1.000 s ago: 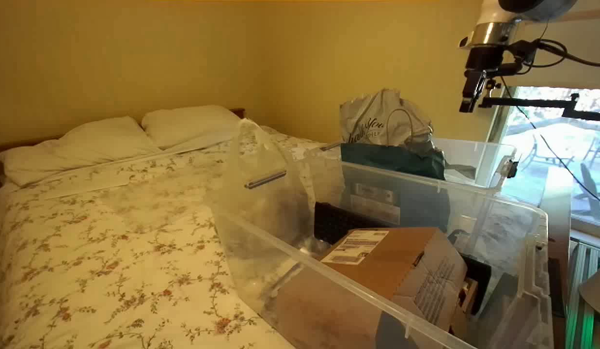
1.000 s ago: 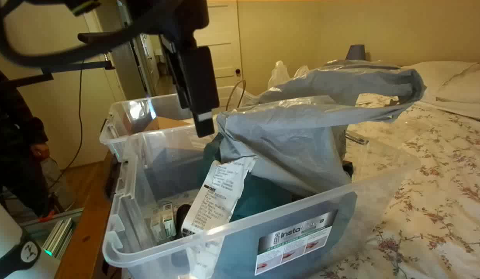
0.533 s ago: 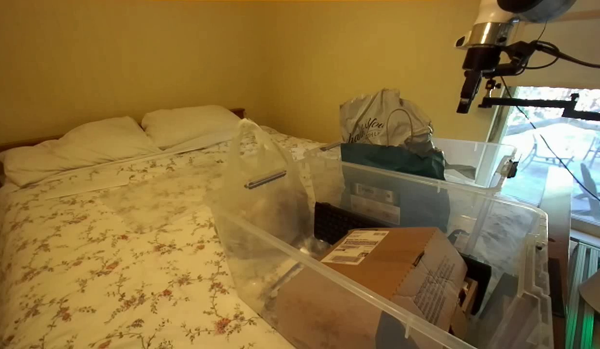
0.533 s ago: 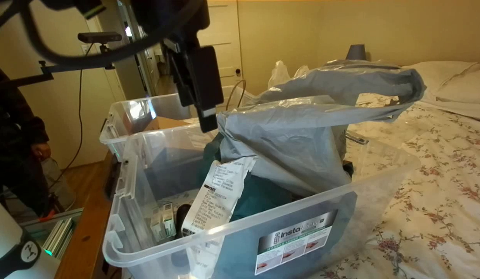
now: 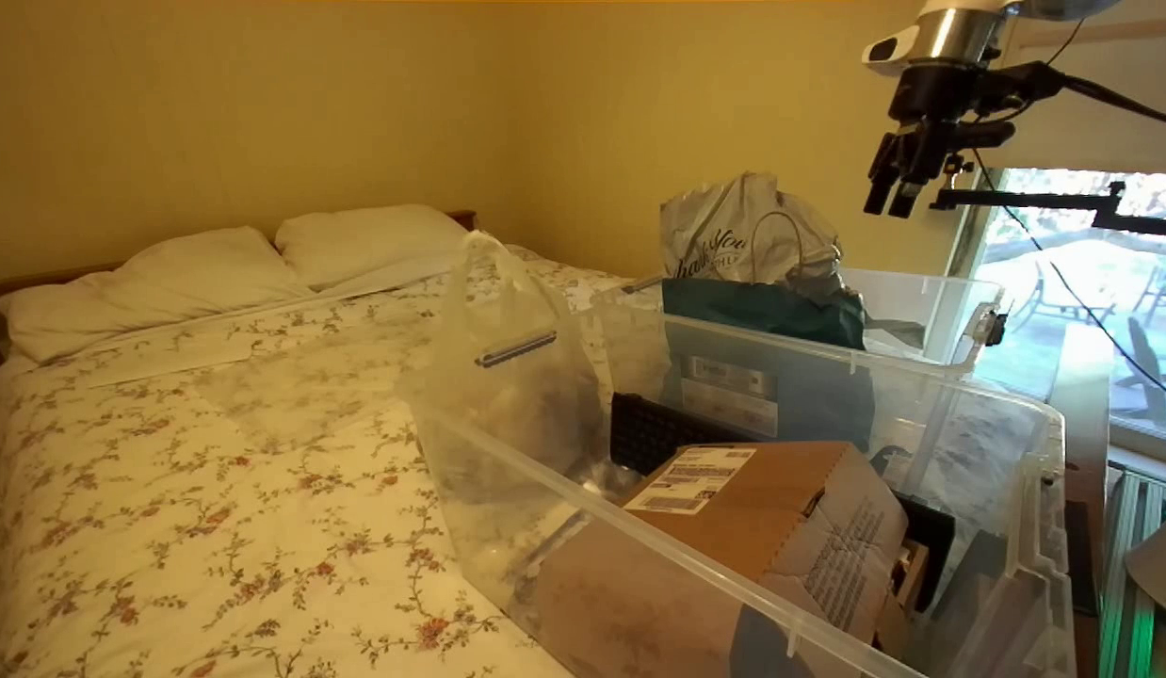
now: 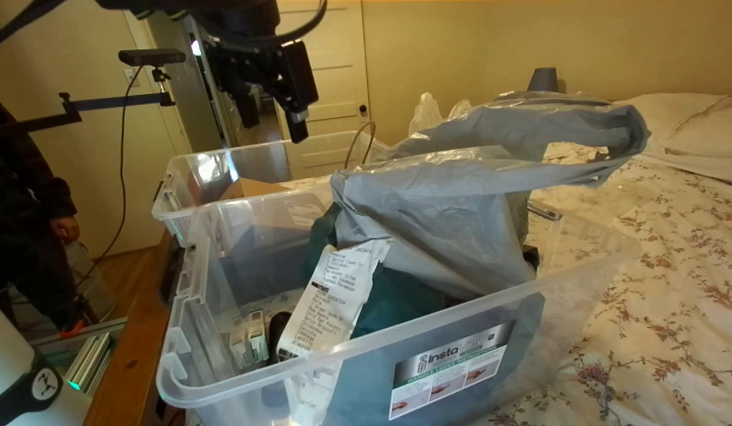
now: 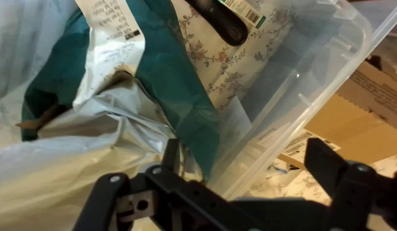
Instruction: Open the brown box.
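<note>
The brown box (image 5: 776, 490) sits tilted inside a clear plastic tub (image 5: 696, 561), with a white label on top; its flaps look shut. It shows in the wrist view (image 7: 355, 128) at the right, past the tub rims, and partly in an exterior view (image 6: 256, 188). My gripper (image 7: 242, 141) is open with nothing between its fingers. In both exterior views the gripper (image 5: 888, 209) hangs high above the tubs, apart from the box; it also shows here (image 6: 274, 131). In the wrist view the right finger (image 7: 323, 163) overlaps the box's label.
A second clear tub (image 6: 454, 315) holds a grey plastic bag (image 6: 437, 207), a teal bag (image 7: 176, 80) and a long receipt (image 6: 327, 296). A black keyboard (image 5: 654, 433) lies behind the box. A camera (image 6: 151, 57) stands on a bracket. A person (image 6: 23, 236) stands at the side.
My gripper has turned, so both fingers now show apart. It has moved away from the grey bag, up and left in an exterior view. The box has not moved.
</note>
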Tool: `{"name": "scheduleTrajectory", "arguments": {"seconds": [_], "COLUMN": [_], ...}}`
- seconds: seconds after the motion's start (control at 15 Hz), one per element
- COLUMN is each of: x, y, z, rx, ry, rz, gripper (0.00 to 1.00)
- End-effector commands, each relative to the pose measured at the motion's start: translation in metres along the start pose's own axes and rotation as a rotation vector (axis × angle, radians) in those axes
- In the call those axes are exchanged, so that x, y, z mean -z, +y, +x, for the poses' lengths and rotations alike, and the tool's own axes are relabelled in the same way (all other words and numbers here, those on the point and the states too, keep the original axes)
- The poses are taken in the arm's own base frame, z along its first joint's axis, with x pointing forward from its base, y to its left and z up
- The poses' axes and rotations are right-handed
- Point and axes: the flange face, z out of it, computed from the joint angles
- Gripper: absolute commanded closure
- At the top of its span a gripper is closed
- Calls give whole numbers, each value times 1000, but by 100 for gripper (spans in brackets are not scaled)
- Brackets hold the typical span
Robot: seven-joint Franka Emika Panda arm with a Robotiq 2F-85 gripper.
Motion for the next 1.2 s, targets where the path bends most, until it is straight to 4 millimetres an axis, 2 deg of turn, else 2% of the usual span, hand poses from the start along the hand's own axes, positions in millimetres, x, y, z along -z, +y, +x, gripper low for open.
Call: {"name": "scheduleTrajectory", "arguments": {"seconds": [0.0,0.13,0.2,0.27,0.4,0.53,0.67,0.93,1.13], "x": [-2,-6,-7,-5,-6,-6,-13,-29,-55], "y": [-56,-83,-86,-76,-86,-85,-110,-168,-212], "z": [5,11,16,19,22,22,26,28,32], "rx": [201,314,371,280,337,351,505,708,873], "ry": [10,0,-7,-15,-17,-17,42,58,31], "rz": [10,15,10,-7,-5,-4,14,72,116], "gripper": [0,0,0,0,0,0,0,0,0]}}
